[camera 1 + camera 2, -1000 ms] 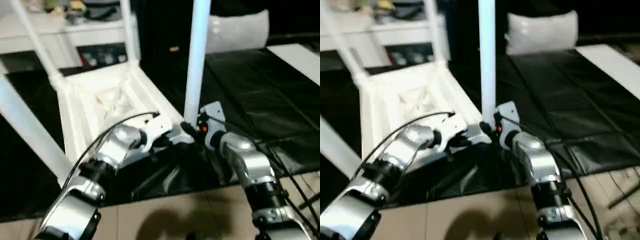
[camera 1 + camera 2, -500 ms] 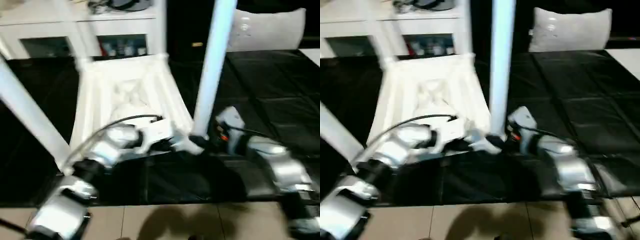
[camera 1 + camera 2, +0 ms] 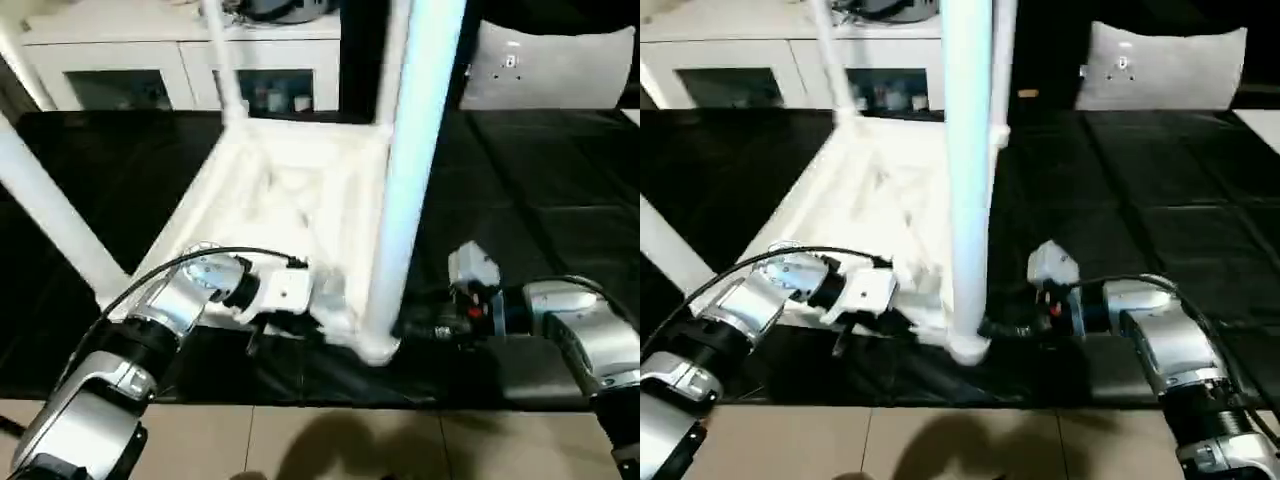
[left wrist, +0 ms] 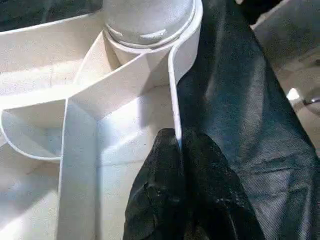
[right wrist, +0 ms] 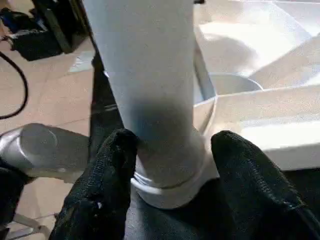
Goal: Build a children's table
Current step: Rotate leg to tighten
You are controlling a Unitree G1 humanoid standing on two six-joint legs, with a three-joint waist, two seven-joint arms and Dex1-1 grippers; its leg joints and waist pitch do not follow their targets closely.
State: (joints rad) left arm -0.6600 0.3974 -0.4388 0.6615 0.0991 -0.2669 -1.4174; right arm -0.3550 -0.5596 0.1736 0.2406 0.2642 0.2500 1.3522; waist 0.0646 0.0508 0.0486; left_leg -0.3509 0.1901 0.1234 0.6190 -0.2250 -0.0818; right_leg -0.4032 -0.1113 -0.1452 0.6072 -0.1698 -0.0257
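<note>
- Tabletop [image 3: 290, 195] lies upside down on black mat [image 3: 530, 190], ribbed underside up, legs standing in the corner sockets.
- Left tool [image 4: 179, 150] clenched on the tabletop's thin side rim, just beside the near corner socket [image 4: 150, 37] — pinning it in place.
- Right tool [image 5: 172, 150] straddles the base of the near leg [image 3: 415, 160], one finger [image 5: 117, 150] on each side; real grasp or loose bracket — cannot tell.
- Leg upright, base in the socket; collar line visible just above the socket lip.
- Step, by my read: seating the last near-corner leg.
- Next move likely needs a firm hold low on the leg, pushed straight down into the socket while left tool braces the rim.
</note>
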